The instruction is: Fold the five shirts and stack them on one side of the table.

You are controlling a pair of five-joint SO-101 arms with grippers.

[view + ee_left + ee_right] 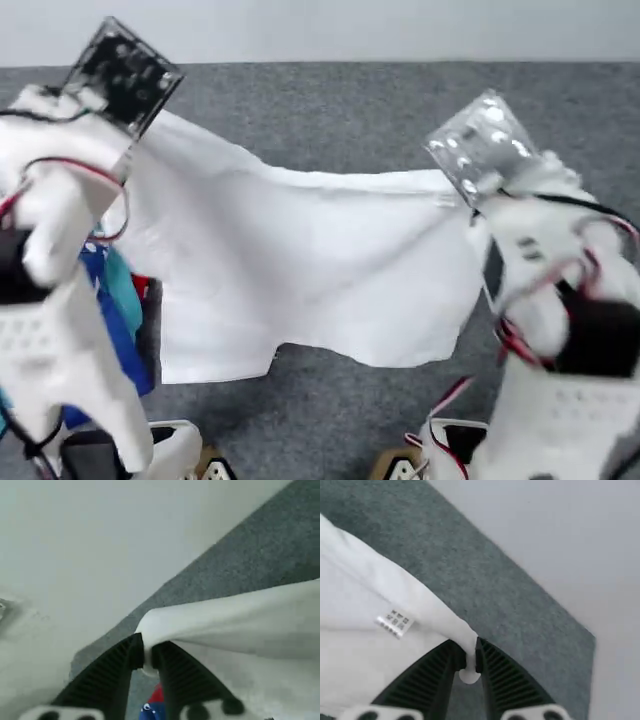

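The big white cloth shirt (pixel 300 260) is held up over the middle of the grey carpet-like counter (pixel 330 110), stretched out wide between the two arms. Its long way runs across the counter, from about 10 o'clock to about 3 o'clock. The top edge is pulled tight along that line. The rest of the shirt hangs down toward 6 o'clock, and the bottom edge is a bit wavy.

The left tool (pixel 145 656) is pinched shut on the shirt's corner at the 10 o'clock end. A small bunch of white cloth sits between its two black fingers (pixel 115 672).

The right tool (pixel 466 659) is pinched shut on the shirt's edge at the 3 o'clock end. White cloth is squeezed between its black fingers (pixel 492 672) too. A little white tag (pixel 394 621) with tiny print is sewn on the shirt near that tool.

A pile of blue, teal and red cloth (pixel 120 310) lies on the counter at about 8 o'clock, under the left arm and just beside the white shirt's hanging side.
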